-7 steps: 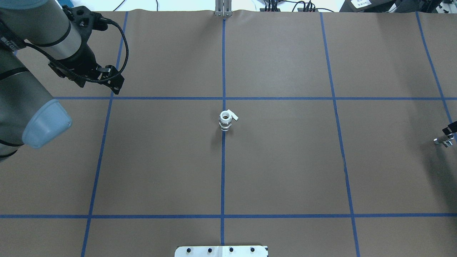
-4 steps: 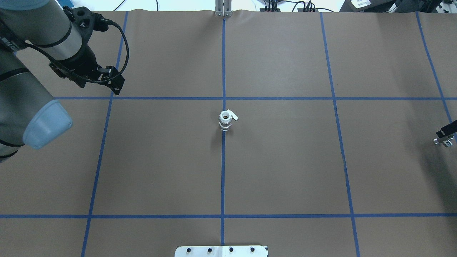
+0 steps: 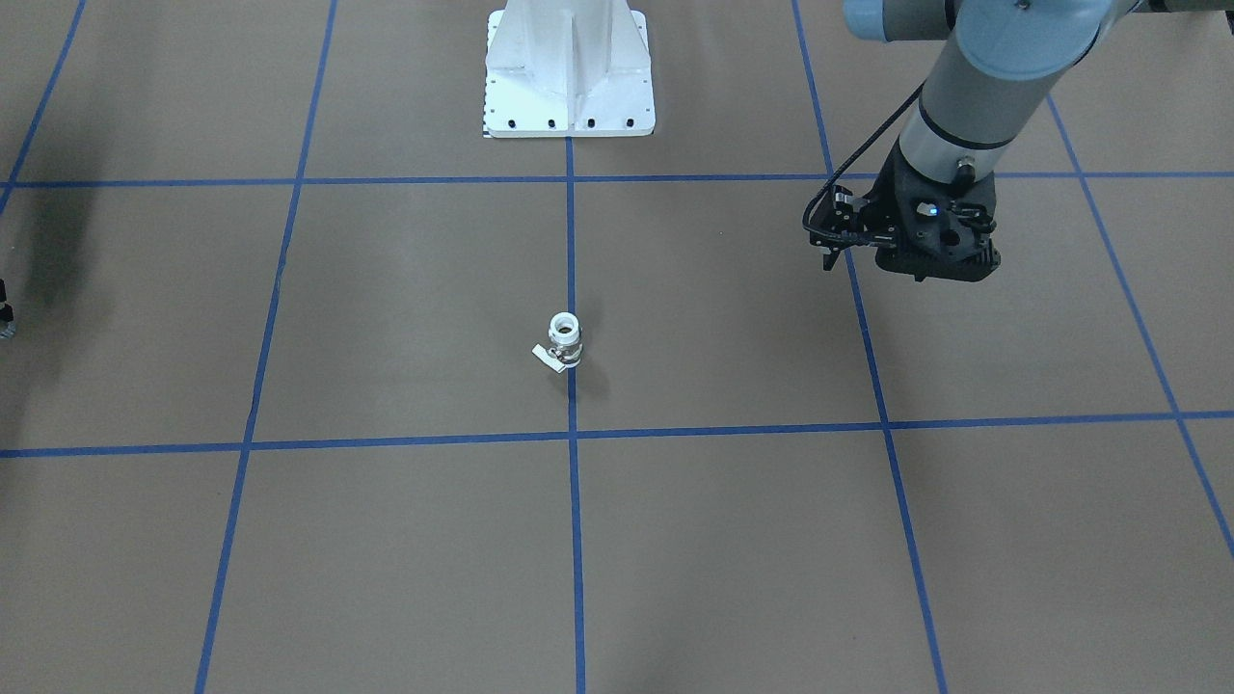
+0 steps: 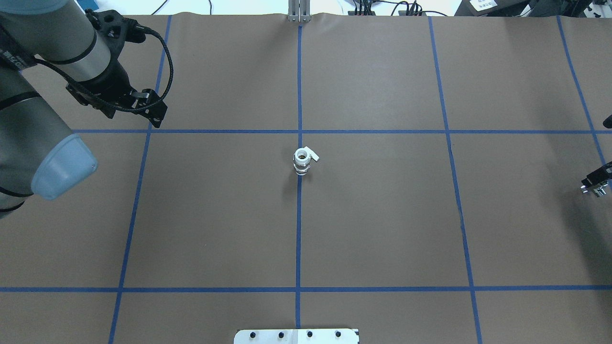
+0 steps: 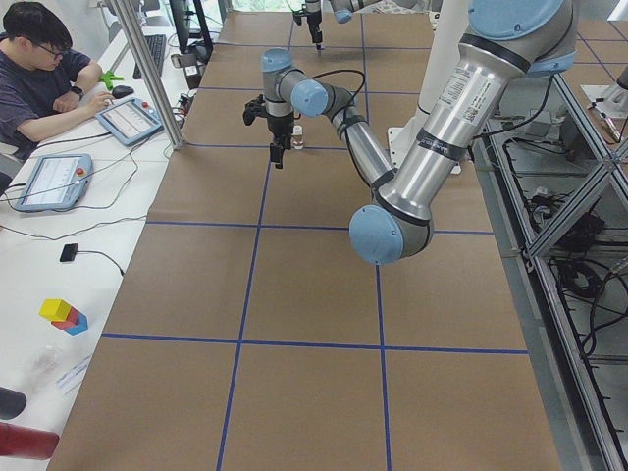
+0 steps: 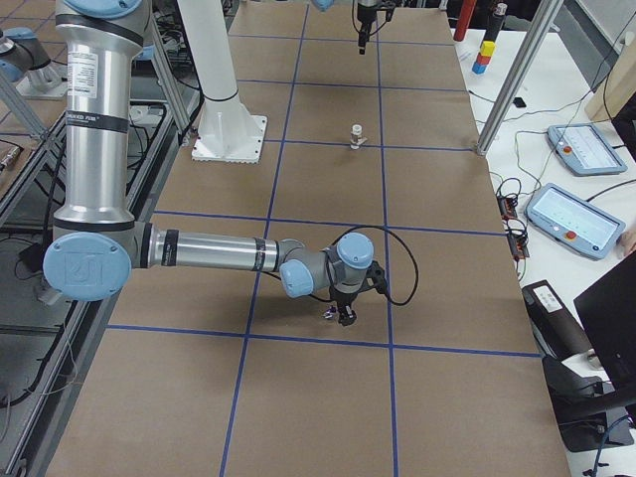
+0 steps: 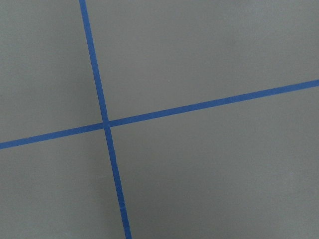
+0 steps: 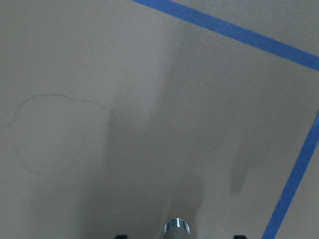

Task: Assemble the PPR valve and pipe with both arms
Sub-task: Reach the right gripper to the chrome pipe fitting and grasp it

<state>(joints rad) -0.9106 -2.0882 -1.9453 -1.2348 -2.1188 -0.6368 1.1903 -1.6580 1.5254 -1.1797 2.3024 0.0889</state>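
Looking over the brown paper-covered table (image 4: 382, 215), we find the PPR valve (image 4: 302, 161) standing upright on a blue tape line (image 4: 299, 239). One white collar faces up and its flat lever (image 4: 313, 154) sticks out sideways. It sits between the two sets of fingers and well apart from both, touched by neither. The right gripper (image 6: 343, 316) hangs above the paper with its fingers closing around the pipe (image 8: 177, 228). We see the pipe's shiny end poking out beyond the fingertips in the right wrist view, with its shadow on the paper below. The left gripper (image 5: 278, 155) points down at the table on the valve's other side, holding nothing we can make out. Its fingers are parted. Straight beneath those fingers lies a crossing of tape lines (image 7: 105, 123). The white pedestal (image 3: 569, 72) stands beyond the valve, away from both grippers.
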